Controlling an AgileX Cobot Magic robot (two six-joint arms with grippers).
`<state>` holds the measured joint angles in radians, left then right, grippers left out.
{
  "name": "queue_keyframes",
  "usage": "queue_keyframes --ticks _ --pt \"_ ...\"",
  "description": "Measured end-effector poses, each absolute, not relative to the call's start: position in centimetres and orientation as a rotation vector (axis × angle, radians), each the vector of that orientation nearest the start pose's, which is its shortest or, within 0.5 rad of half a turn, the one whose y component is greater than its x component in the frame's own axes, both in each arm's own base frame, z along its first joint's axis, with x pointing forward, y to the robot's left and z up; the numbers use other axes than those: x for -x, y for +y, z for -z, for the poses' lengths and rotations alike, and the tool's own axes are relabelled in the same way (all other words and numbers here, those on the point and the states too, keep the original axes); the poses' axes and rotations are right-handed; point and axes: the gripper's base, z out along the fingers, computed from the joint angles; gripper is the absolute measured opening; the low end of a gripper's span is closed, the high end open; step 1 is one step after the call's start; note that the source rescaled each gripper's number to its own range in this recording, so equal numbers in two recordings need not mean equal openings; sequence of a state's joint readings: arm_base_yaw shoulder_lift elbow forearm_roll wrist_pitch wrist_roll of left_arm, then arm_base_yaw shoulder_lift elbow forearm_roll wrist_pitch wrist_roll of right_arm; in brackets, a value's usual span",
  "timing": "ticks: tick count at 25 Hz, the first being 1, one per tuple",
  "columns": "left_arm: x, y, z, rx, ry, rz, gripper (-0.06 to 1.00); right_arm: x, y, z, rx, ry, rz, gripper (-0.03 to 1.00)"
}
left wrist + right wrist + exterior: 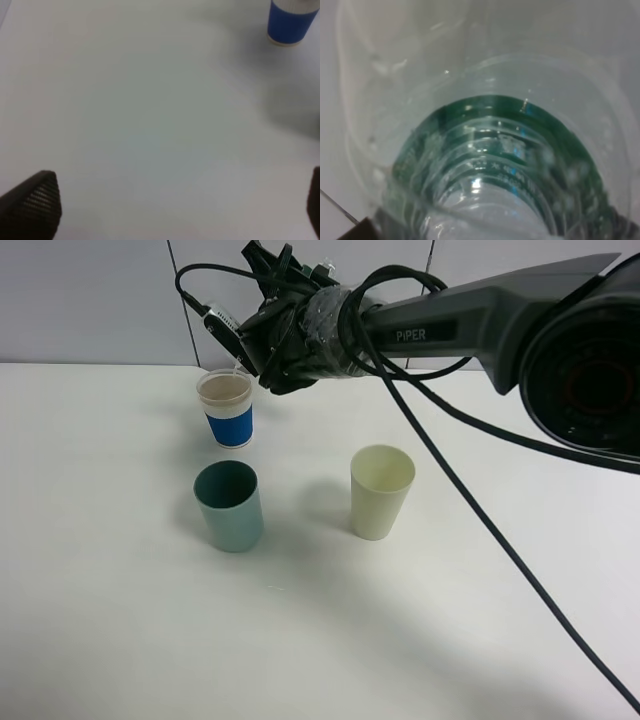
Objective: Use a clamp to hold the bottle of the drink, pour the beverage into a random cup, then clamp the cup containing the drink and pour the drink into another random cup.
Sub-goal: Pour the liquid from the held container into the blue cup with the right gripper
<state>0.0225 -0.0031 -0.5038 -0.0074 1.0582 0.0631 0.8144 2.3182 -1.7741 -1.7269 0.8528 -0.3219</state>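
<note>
The bottle (490, 150), clear plastic with a dark green label, fills the right wrist view with clear beverage inside it. My right gripper (262, 348) is shut on the bottle (224, 328) and has reached across to the back left. It holds the bottle tilted, mouth down over the blue-banded white cup (228, 408). A thin stream of beverage (237, 367) runs to the cup's rim. The teal tumbler (229, 505) stands in front of that cup. My left gripper (175, 210) is open above bare table, with the blue-banded cup (291, 24) well ahead of it. The exterior view does not show the left gripper.
A pale yellow-green tumbler (381, 491) stands to the right of the teal one. The right arm (480, 320) and its black cables (470, 495) stretch across the back and right of the white table (120, 620). A tiled wall (90, 300) stands behind.
</note>
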Motion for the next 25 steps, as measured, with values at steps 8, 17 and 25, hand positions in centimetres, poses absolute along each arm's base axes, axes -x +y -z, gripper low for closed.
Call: queue_keyframes --ticks 8,17,25 --pt "0.57 -0.07 -27.85 -0.042 2.035 -0.045 1.00 -40.13 33.14 -19.41 1.965 0.807 1.587 0.01" --pt "0.57 -0.07 -27.85 -0.042 2.035 -0.045 1.00 -40.12 33.22 -19.37 2.006 0.753 1.608 0.01" --pt "0.57 -0.07 -27.85 -0.042 2.035 -0.045 1.00 -40.13 33.30 -19.18 1.979 0.788 1.574 0.01"
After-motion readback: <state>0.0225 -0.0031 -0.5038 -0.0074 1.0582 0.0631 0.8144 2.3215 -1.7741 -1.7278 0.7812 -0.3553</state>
